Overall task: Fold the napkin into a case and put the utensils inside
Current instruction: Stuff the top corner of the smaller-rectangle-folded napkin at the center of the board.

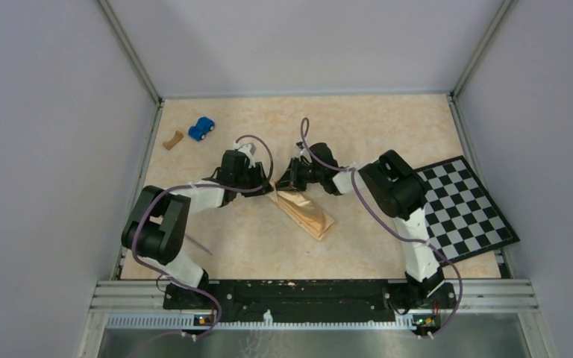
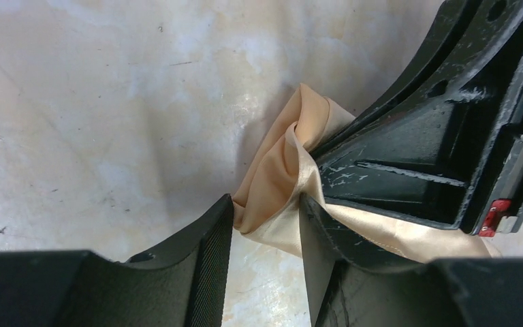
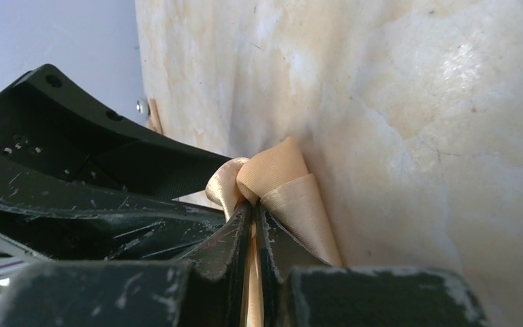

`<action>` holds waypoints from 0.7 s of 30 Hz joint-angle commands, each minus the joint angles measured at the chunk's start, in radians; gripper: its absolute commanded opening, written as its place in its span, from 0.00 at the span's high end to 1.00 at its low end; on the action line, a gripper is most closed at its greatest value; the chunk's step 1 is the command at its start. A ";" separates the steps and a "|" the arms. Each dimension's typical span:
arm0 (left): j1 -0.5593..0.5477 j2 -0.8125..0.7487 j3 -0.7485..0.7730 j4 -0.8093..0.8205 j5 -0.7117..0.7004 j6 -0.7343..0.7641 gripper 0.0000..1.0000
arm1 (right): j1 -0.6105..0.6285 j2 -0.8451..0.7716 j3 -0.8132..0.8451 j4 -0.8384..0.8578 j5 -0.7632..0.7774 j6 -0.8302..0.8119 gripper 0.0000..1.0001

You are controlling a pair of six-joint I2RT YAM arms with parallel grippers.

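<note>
The tan-orange napkin [image 1: 307, 213] lies folded as a narrow oblong case in the middle of the table. Both grippers meet at its far end. My right gripper [image 3: 253, 208] is shut on a bunched corner of the napkin [image 3: 279, 174]; from above it is seen at the case's far end [image 1: 286, 181]. My left gripper [image 2: 267, 208] has its jaws apart, with the napkin's folded end [image 2: 279, 157] between the fingertips and touching both; from above it is just left of the right gripper [image 1: 265, 183]. One thin silvery utensil [image 1: 199, 245] lies by the left arm. Other utensils are hidden.
A black-and-white checkerboard [image 1: 466, 209] lies at the right edge. A small blue toy car [image 1: 201, 128] and a brown curved scrap [image 1: 172, 139] sit at the back left. Grey walls enclose the table on three sides.
</note>
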 commanded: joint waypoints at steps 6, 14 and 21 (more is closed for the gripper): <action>-0.001 -0.005 0.035 0.035 0.002 0.013 0.54 | 0.025 -0.014 -0.032 0.087 0.059 0.037 0.87; 0.000 -0.089 0.005 -0.034 -0.053 0.000 0.50 | -0.010 -0.081 -0.087 0.057 0.014 -0.020 0.84; -0.015 0.003 0.028 0.032 0.016 -0.016 0.56 | 0.056 0.009 -0.032 0.108 0.042 0.034 1.00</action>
